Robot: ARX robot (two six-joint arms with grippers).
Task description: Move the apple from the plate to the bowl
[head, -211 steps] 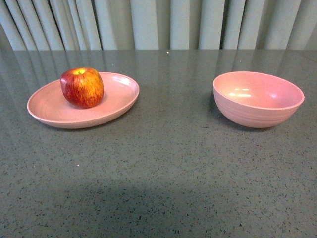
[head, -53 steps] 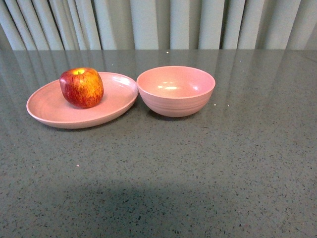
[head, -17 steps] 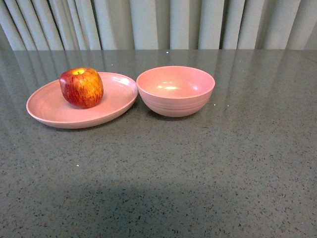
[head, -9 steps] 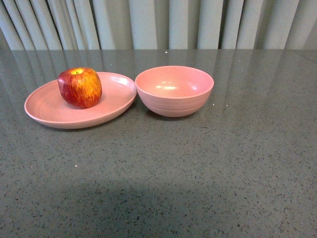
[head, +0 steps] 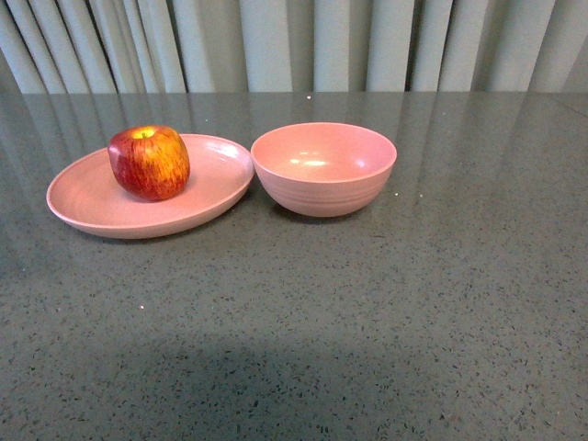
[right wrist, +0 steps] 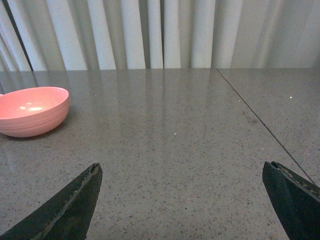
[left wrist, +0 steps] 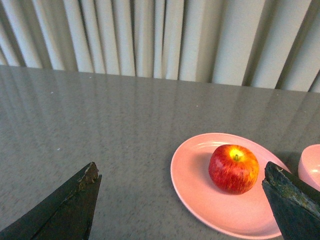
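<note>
On the plate (head: 92,200) sits the apple (head: 149,163); bowl (head: 323,191) just beside.

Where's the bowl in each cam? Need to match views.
Front: bowl near centre, just right of the plate holding the apple.
Left wrist: bowl shows only as a sliver cut by the frame edge, beyond the plate.
Right wrist: bowl alone on the table, partly cropped.
Shared landmark: pleated curtain behind the table.

Bowl (head: 323,169) now sits just beside the right rim of the plate (head: 92,207); contact cannot be resolved. 12.2 s ago it stands well apart, at the right side of the counter (head: 367,322). Over the last second the front-view framing drifts slightly left.
</note>
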